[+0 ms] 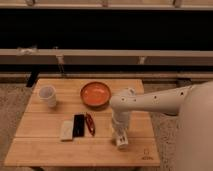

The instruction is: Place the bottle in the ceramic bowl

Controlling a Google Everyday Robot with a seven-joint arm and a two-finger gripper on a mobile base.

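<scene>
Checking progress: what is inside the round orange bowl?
The round orange ceramic bowl shows only its bare inside, nothing covered. The gripper is low over the wooden table's near edge.

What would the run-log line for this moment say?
gripper: low over table front right, at bottle | bowl: empty, farther back and left | stage: bottle not yet in bowl
</scene>
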